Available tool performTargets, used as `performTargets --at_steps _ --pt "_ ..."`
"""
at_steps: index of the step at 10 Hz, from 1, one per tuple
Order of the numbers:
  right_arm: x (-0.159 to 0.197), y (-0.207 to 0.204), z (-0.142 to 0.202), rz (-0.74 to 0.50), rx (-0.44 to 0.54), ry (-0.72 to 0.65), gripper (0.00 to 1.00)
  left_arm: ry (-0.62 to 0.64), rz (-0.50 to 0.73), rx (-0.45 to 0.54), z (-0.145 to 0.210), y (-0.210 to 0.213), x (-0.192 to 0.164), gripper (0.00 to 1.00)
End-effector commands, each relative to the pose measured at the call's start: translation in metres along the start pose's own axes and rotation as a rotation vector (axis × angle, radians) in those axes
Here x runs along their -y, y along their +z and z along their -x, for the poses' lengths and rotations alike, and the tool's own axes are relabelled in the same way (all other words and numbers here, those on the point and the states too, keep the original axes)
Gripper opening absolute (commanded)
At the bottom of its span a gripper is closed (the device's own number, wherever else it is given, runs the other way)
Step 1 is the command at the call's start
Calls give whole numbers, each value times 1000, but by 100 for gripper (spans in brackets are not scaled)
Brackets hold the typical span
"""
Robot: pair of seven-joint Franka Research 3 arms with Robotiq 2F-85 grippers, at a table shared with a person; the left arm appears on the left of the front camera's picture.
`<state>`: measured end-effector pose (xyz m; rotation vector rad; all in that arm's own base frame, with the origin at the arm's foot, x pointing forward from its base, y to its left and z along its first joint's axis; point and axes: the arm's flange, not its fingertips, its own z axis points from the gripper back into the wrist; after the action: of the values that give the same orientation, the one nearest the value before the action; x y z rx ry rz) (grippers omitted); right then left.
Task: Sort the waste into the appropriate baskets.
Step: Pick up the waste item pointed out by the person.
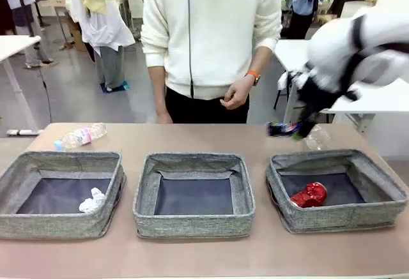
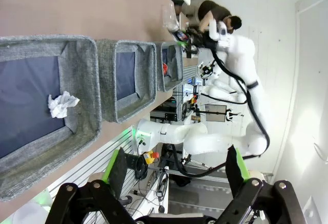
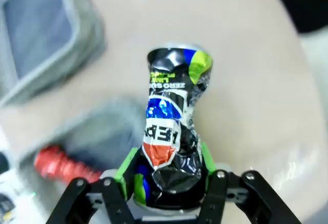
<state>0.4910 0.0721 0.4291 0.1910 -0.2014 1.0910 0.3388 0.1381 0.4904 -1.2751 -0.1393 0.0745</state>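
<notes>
Scene: a brown tabletop [image 1: 192,253] with three grey woven baskets in a row along the near side, and a person in a white top standing at the far edge
Right jaws: clamped on the dark blue can [image 3: 171,131]; the right wrist view shows the green pads [image 3: 125,170] pressed against both sides of its crumpled base
Dark blue can: held sideways by the white right arm [image 1: 358,43], at 11 o'clock from the right basket [image 1: 332,158], beyond its far wall
Left jaws: standing apart with nothing between them; in the left wrist view the green pads [image 2: 114,165] are spread wide
Paper ball [image 1: 93,201]: lying inside the left basket [image 1: 61,158], towards 4 o'clock on its dark lining
Red can [image 1: 310,195]: dented, lying inside the right basket near the middle
Middle basket [image 1: 192,159]: only dark lining shows inside
Bottle [image 1: 80,136]: on its side on the tabletop, at 12 o'clock from the left basket
Plastic cup [image 1: 317,137]: at 12 o'clock from the right basket, just beside the dark blue can
Person's hand [image 1: 235,94]: loosely curled at the waist, with an orange band on the wrist
</notes>
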Motion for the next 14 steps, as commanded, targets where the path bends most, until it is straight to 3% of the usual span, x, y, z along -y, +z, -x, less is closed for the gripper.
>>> performTargets --at_steps 1,2,3,5,6,7,8,9,10,11,12,13,14 --pt "-62 72 7 -45 -47 -174 0 3 13 9 -1 0 2 100" --pt "-92 83 0 -7 31 -293 0 3 13 9 -1 0 2 100" --pt "-121 85 -13 78 42 -401 0 3 13 9 -1 0 2 100" --pt "-137 81 -34 209 47 -641 0 3 13 9 -1 0 2 100" --pt "-138 72 -52 249 30 -655 0 3 13 9 -1 0 2 100" --pt "-132 58 -71 240 -7 -582 0 3 13 9 -1 0 2 100" --pt "-103 39 -73 73 44 -342 0 3 13 9 -1 0 2 100" --pt "-149 76 -55 205 62 -603 0 3 13 9 -1 0 2 100" --pt "-149 76 -55 205 62 -603 0 3 13 9 -1 0 2 100" --pt "-132 40 -71 165 38 -523 52 3 13 9 -1 0 2 100" --pt "-141 37 -104 262 2 -543 52 3 13 9 -1 0 2 100" --pt "-152 51 -139 289 41 -604 52 3 13 9 -1 0 2 100" --pt "-167 75 -180 304 88 -784 52 3 13 9 -1 0 2 100"
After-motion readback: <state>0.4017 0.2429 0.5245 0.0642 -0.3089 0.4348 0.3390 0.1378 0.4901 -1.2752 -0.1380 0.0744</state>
